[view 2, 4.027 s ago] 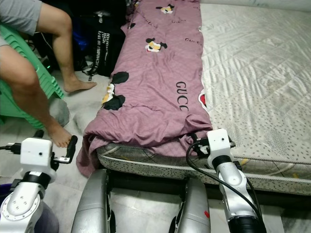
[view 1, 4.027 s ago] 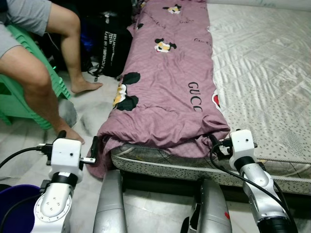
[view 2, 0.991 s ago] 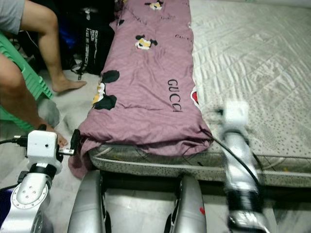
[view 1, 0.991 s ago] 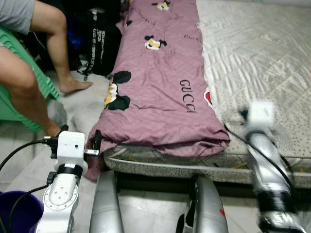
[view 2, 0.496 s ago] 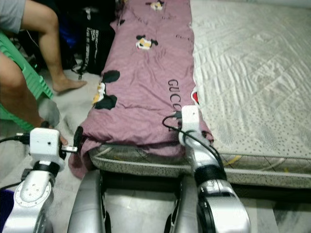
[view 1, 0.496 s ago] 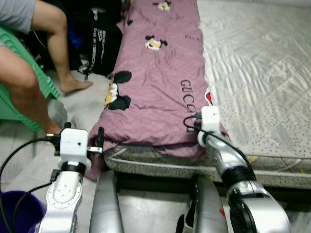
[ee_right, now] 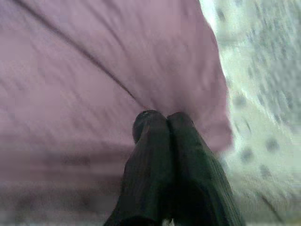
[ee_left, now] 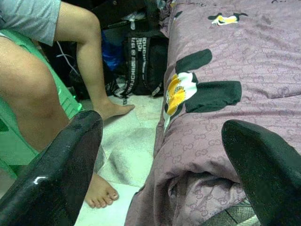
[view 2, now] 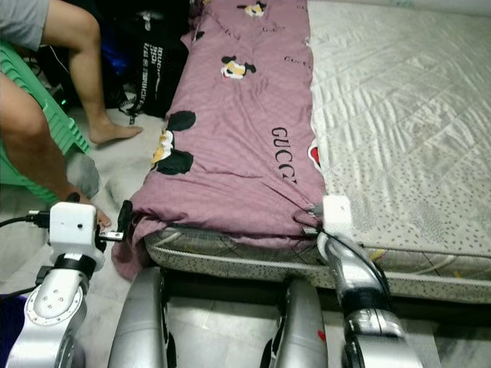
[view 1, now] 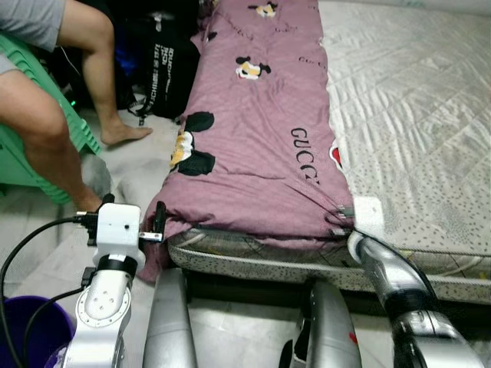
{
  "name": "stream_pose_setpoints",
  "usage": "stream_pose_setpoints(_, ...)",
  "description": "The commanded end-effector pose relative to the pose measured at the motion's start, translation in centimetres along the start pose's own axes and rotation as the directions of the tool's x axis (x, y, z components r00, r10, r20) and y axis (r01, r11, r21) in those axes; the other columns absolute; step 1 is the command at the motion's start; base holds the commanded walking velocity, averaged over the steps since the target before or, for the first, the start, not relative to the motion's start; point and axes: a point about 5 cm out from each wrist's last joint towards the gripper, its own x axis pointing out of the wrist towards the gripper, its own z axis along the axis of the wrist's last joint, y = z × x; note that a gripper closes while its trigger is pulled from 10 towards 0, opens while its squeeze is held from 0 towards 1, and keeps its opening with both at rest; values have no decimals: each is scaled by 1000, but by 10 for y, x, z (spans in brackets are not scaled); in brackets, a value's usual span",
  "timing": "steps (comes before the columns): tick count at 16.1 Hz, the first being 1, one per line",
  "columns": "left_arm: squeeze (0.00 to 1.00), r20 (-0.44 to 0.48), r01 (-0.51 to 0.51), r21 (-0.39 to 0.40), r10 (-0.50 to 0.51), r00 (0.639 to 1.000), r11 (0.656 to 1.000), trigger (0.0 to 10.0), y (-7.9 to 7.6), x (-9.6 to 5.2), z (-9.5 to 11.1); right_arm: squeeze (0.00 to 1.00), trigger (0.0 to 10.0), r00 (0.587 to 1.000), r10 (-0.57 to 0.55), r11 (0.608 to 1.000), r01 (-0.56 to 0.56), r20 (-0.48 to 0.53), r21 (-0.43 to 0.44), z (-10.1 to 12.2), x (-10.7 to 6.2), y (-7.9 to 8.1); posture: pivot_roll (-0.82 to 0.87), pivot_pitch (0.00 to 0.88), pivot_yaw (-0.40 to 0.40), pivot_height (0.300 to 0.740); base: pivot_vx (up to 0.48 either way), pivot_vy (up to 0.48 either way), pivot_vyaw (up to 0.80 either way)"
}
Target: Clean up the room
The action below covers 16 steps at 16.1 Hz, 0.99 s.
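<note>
Purple blanket point(view 1: 257, 130) lies folded along the left strip of the mattress point(view 1: 414, 115), its near left corner drooping over the mattress edge toward the floor. Right gripper point(ee_right: 162, 122), fingers pressed together, sits at the blanket's near right corner; fabric creases run to the tips, so it likely pinches the cloth to pull or straighten it. Left gripper point(ee_left: 160, 155) hangs wide open and empty, just off the drooping corner, probably lined up to grab it. A person's legs point(view 1: 73, 115) are left of the mattress.

The left gripper point(view 1: 130, 231) is raised at the left with fingers spread wide. The right gripper point(ee_right: 162, 123) reaches forward, fingers pressed together.
</note>
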Motion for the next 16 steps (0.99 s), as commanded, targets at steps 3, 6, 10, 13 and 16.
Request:
stream_pose_setpoints(3,0,-3,4,5,-4,1000,1000,10000,1,7,-1,0,0,998,-18,1000,18,-55,-4,-28,-21,-10,135,55,-20,536,0,0,0)
stream_pose_setpoints(6,0,19,11,-1,-11,1000,1000,10000,-2,12,2,0,0,992,-77,997,79,96,-19,-4,-28,-20,123,36,-15,536,0,0,0)
stream_pose_setpoints(10,0,99,-6,-7,7,995,1000,10000,1,31,15,0,6784,836,-77,997,77,544,22,84,-50,6,108,0,-6,536,0,0,0)
stream_pose_setpoints(13,0,116,-11,-17,13,993,1000,10000,0,44,17,1000,10000,781,-50,998,13,622,64,102,-54,30,98,0,4,536,0,0,0)
stream_pose_setpoints(16,0,133,-18,-25,22,991,1000,10000,0,53,18,1000,10000,778,-14,995,-50,629,84,104,-49,47,99,0,9,536,0,0,0)
